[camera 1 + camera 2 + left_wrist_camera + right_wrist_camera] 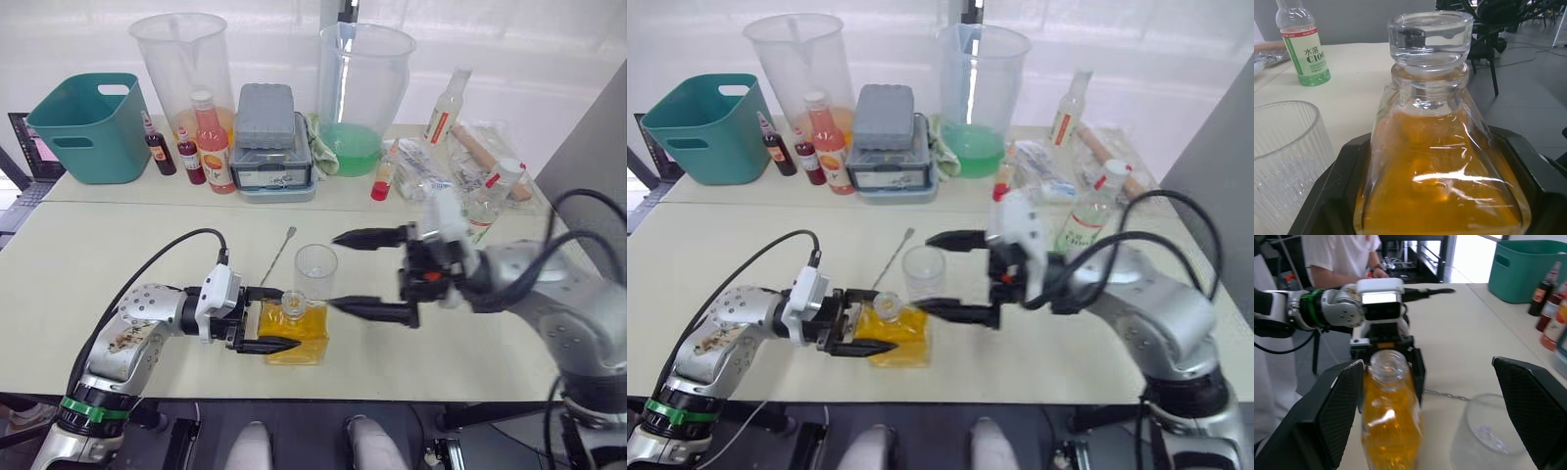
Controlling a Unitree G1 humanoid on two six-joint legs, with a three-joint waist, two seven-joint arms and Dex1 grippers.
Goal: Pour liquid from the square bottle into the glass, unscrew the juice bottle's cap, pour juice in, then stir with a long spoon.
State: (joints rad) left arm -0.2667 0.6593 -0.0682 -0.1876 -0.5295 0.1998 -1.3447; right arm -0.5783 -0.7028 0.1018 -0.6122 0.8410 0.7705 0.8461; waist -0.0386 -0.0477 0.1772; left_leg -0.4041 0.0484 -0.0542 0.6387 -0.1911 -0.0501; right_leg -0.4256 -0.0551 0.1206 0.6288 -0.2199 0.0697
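Left tool [263, 319] closed around the upper body of the square bottle [296, 333], one black finger on each flat side, bottle upright on the table [118, 264] near the front edge, round clear stopper [1430, 34] in the neck, yellow-orange liquid [1442, 196] filling most of the body. Right tool [370, 274] spread wide, holding nothing, one finger beside the bottle's neck, the other up past the glass [315, 270], so both bottle top and glass sit between its fingers without contact. Glass empty, upright, just behind and beside the bottle, ribbed wall visible in the left wrist view. Long spoon [278, 254] flat on the table just left of the glass, handle running away toward the back. Juice bottle [1085, 217] with its green label stands on the robot's right, behind the right arm, white cap [1114, 171] on. Back row: teal basket [90, 127] at far left, small dark bottles, orange-red bottle [213, 147], grey box [270, 142], two large clear pitchers [364, 88], the right one with green fluid at the bottom. A person in a white shirt [1347, 254] appears behind the table in the right wrist view.
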